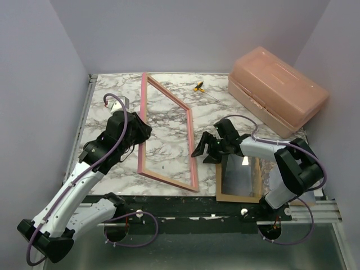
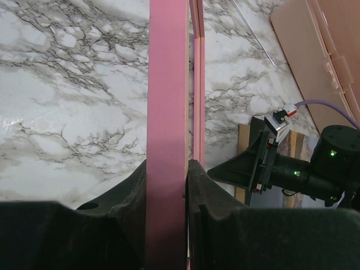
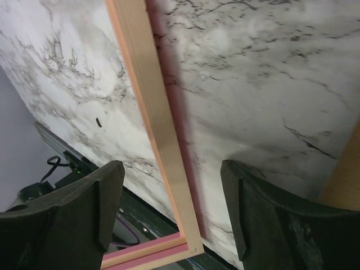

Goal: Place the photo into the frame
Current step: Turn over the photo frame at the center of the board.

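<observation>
Frame (image 1: pixel 166 179): pink face, pale wood back. It sits between the two claws, over the marble table (image 1: pixel 112 101).

Left claw (image 1: pixel 145 130): pinching the frame's near long rail. In the left wrist view the pink strip (image 2: pixel 167 84) runs straight out from between the two dark fingers (image 2: pixel 138 180), and both press against it. That side of the frame looks raised off the table.

Right claw (image 1: pixel 203 153): spread, at the frame's opposite long rail. In the right wrist view the wood-coloured rail (image 3: pixel 152 112) passes through the gap. There is clear space to each finger (image 3: pixel 109 191) and no contact can be seen. A frame corner lies just below the fingertips.

Behind the right claw, toward its arm's base: a brown board (image 1: pixel 222 188) flat on the table, with a greyish glossy sheet (image 1: pixel 239 174) on top. Cannot tell from here whether that sheet is the photo; no printed picture is showing.

Well beyond the right claw, at the far corner: a salmon plastic box (image 1: pixel 278 93), lid down.

Beyond the frame's far end: a small yellow-and-black tool (image 1: pixel 198 86).
</observation>
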Robot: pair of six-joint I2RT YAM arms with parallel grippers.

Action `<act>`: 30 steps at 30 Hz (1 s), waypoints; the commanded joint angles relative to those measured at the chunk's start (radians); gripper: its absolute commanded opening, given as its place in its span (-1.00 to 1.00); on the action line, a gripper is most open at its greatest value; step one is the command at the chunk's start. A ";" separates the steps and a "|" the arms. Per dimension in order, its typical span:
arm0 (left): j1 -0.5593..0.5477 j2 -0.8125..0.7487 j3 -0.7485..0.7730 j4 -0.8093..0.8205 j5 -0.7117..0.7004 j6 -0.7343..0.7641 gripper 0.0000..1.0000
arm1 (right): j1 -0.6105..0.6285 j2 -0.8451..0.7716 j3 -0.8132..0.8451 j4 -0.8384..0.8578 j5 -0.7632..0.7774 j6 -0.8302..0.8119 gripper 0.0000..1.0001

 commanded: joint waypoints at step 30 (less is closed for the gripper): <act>0.116 0.130 -0.175 -0.112 0.064 0.174 0.16 | 0.039 0.105 -0.034 0.054 0.128 -0.016 -0.99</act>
